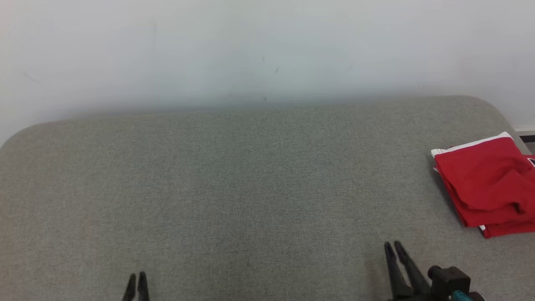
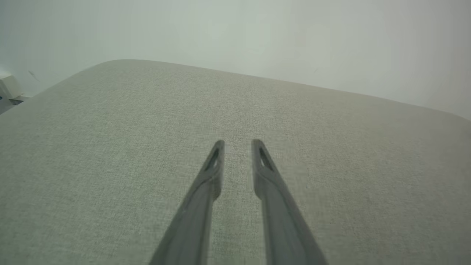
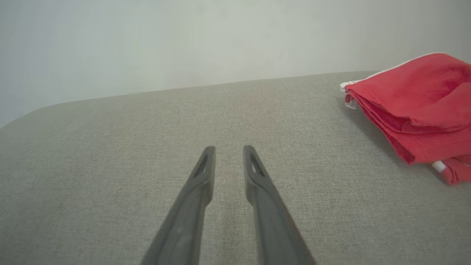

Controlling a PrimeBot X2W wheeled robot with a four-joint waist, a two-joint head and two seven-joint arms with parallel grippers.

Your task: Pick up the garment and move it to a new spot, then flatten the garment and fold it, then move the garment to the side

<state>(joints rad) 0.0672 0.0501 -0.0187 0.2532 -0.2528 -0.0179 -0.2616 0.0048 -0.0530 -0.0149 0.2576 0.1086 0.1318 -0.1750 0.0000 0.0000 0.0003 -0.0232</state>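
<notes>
Grey woven worktop [image 1: 234,188], rounded corners. Red garment [image 1: 485,184], white trim, folded, lies at 3 o'clock on its edge; right wrist view shows the stacked layers. Right claw [image 1: 393,246] at 5 o'clock, left claw [image 1: 138,276] at 7: both narrowly parted, empty.

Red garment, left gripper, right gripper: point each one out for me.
red garment [image 1: 487,184], head view, top folded layer.
left gripper [image 2: 238,142], left wrist view, midway between fingertips.
right gripper [image 3: 229,147], right wrist view, midway between fingertips.
</notes>
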